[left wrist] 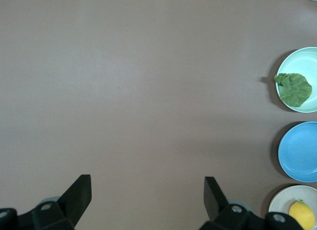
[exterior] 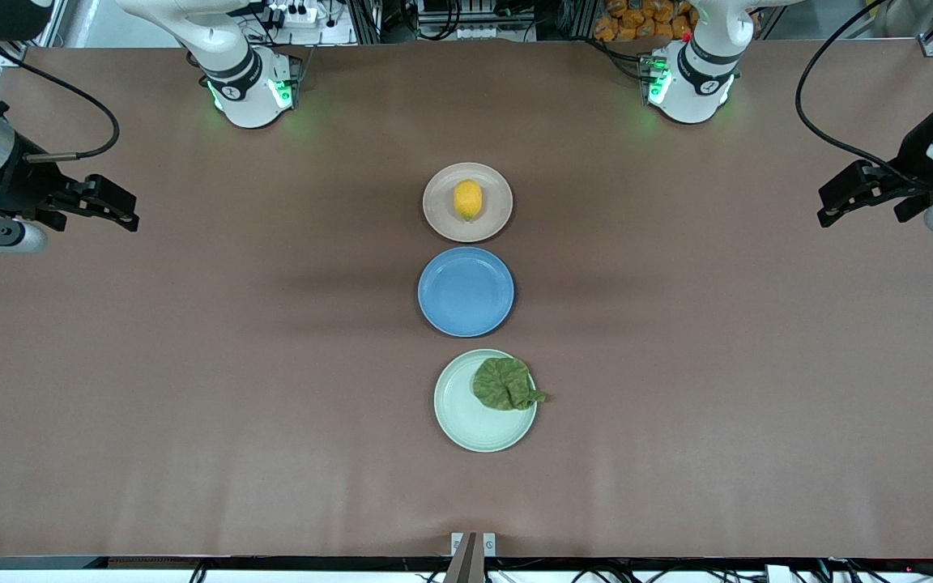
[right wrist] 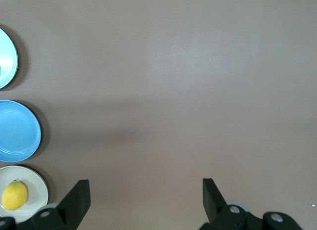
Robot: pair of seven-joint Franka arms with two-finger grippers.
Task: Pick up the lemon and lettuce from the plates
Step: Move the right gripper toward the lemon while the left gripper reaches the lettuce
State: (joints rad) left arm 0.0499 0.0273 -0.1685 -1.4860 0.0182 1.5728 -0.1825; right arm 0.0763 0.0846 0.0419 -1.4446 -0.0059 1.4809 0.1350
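Note:
The lemon (exterior: 467,199) lies on the beige-pink plate (exterior: 496,219), the plate farthest from the front camera; it also shows in the left wrist view (left wrist: 301,214) and the right wrist view (right wrist: 14,195). The lettuce (exterior: 505,384) lies on the mint green plate (exterior: 466,421), nearest the camera, its stub over the rim; the left wrist view shows it too (left wrist: 295,89). My left gripper (exterior: 835,207) is open and empty over bare table at the left arm's end. My right gripper (exterior: 120,213) is open and empty over bare table at the right arm's end.
An empty blue plate (exterior: 466,291) sits between the two other plates in the middle of the table. The brown tabletop (exterior: 191,364) stretches wide on both sides of the plates.

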